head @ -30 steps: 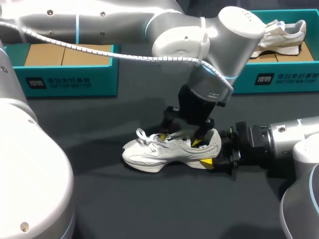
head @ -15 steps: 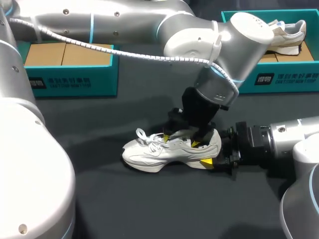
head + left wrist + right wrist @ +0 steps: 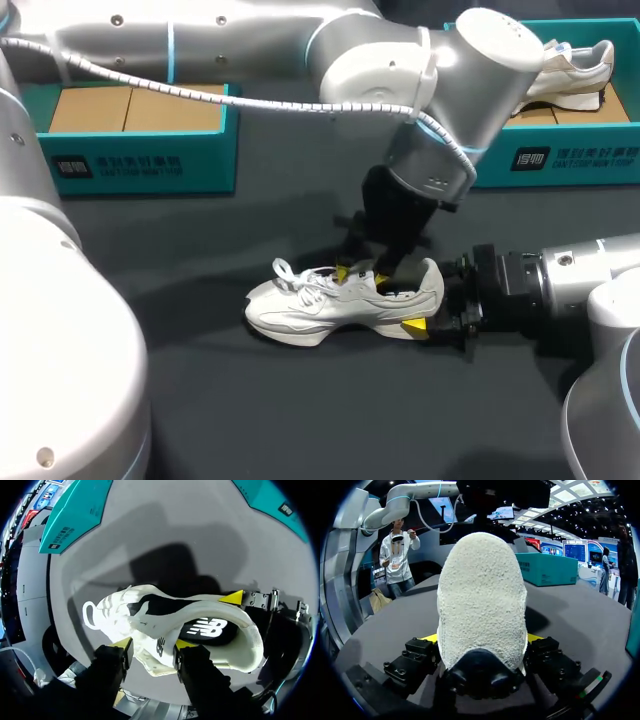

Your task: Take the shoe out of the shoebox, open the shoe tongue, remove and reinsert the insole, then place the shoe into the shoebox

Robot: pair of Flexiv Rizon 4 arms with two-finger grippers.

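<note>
White shoe (image 3: 320, 305) on its sole on the dark surface (image 3: 250, 400), heel (image 3: 482, 595) clamped in right hand (image 3: 481, 639), tongue (image 3: 150, 662) pinched in left hand (image 3: 151, 647).

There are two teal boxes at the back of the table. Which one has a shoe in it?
The box on the right: a pale shoe lies inside it. The left box shows only its bare cardboard floor.

A dark grey matte table (image 3: 300, 420) — brightly lit, with soft shadows near its middle.
</note>
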